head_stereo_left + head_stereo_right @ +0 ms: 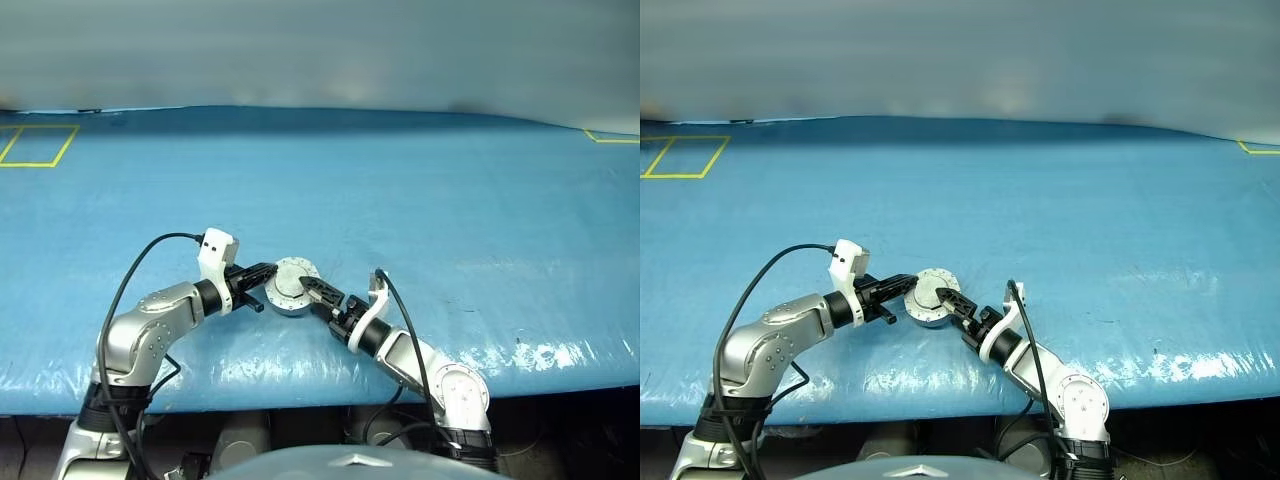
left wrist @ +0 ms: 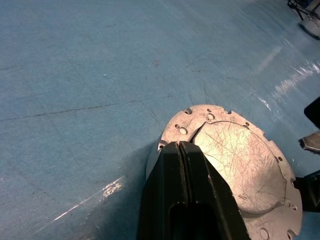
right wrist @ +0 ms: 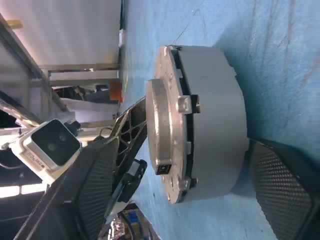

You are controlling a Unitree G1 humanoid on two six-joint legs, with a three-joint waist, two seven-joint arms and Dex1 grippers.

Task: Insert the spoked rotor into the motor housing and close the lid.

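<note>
The grey motor housing (image 1: 289,304) stands on the blue table, just ahead of both arms. The lid (image 1: 291,277) lies flat on top of it, plain grey face up, with a thin seam along the rim (image 3: 176,125). The spoked rotor is hidden. My left gripper (image 1: 268,270) is shut, and its tip (image 2: 179,146) rests on the lid's edge from the left. My right gripper (image 1: 310,290) comes in from the right, rolled on its side and open. One of its fingers (image 3: 95,195) is above the lid, and the other (image 3: 282,185) is low beside the housing's base. Neither finger touches.
Blue sheeting covers the table (image 1: 400,200). A yellow tape square (image 1: 38,146) lies at the far left and a yellow corner mark (image 1: 612,137) at the far right. The table's front edge (image 1: 300,400) runs close under both forearms.
</note>
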